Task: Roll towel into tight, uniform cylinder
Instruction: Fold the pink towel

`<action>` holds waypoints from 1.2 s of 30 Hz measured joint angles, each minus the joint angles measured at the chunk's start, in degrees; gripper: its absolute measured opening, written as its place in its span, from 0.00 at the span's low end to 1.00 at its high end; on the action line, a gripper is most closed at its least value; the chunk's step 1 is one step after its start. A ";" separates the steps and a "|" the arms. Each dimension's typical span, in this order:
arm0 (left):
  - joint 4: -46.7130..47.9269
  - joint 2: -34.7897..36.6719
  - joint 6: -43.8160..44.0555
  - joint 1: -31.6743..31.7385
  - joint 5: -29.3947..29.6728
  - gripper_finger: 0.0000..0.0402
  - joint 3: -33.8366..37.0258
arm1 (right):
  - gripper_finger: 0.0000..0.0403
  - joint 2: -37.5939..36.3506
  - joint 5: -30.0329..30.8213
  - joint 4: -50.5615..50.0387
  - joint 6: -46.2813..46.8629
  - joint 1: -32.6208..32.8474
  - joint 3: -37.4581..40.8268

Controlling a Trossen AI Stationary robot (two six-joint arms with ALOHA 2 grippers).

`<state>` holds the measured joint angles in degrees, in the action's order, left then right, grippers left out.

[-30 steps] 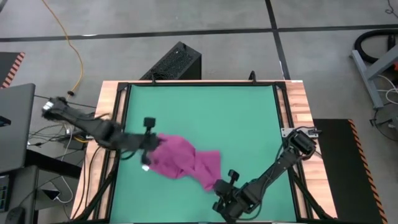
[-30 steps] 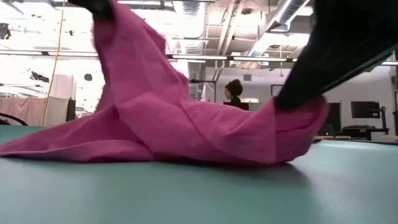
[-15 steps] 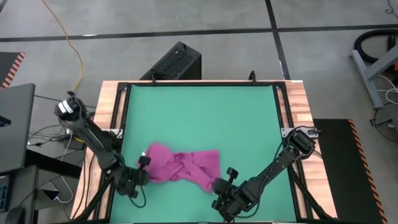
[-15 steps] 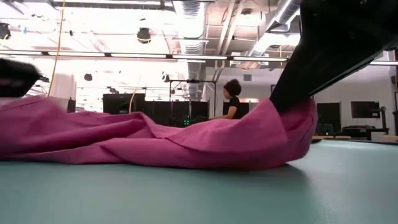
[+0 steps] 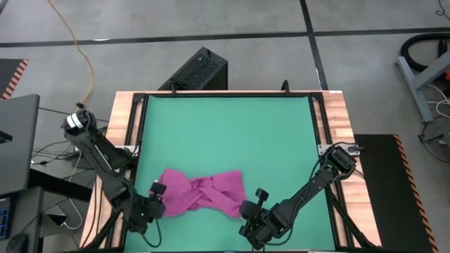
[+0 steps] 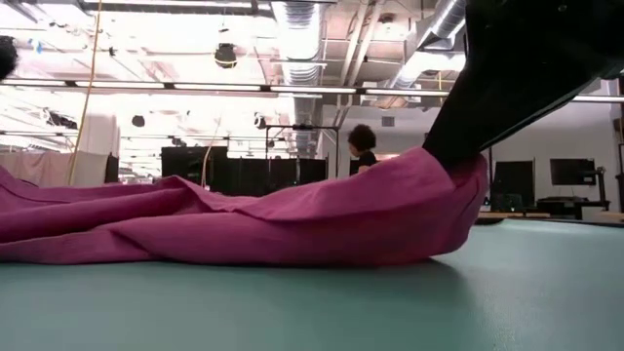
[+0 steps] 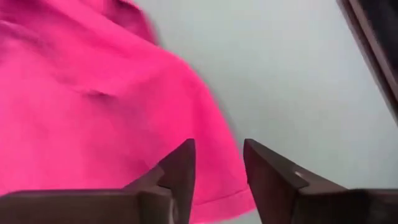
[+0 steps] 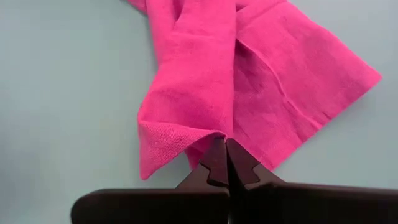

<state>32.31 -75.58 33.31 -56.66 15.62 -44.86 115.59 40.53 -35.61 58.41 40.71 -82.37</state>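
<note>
The right gripper (image 8: 226,163) was pinched shut on a fold of the towel (image 5: 200,192), the tips meeting with a peak of cloth drawn up between them. In the low view that corner rose off the mat (image 5: 225,133) under the dark arm, so the grip seemed meant to anchor that end while the rest was laid out.

The left gripper (image 7: 217,163) sat at the towel's other end with its 2 fingers (image 7: 180,168) apart and nothing between them; the pink edge lay just beside and under them, flat on the mat. Judged from this, that end was free to rest where it lay, not held.

The towel lay across the near part of the mat between the 2 grippers, twisted in the middle with overlapping folds and a creased flap toward the right side. It was neither flat nor rolled, so the rolling proper looked not yet begun; the cloth would likely need spreading first, since a twist would make a lumpy cylinder. No tag was visible.

A person (image 6: 365,146) stood far behind the table.
</note>
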 joint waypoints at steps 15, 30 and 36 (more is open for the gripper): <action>-4.78 3.44 8.32 0.08 11.28 0.42 8.55 | 0.00 0.00 0.00 0.17 -0.46 0.04 0.00; -22.60 3.44 7.64 3.68 2.46 0.39 19.64 | 0.00 0.00 -0.09 0.47 -0.46 0.07 0.00; -22.70 3.46 4.24 4.81 2.13 0.12 19.54 | 0.00 0.00 1.13 1.11 -0.49 0.07 0.00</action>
<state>9.60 -72.12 37.54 -51.84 17.75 -25.32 115.59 41.66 -34.50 57.93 40.77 -82.37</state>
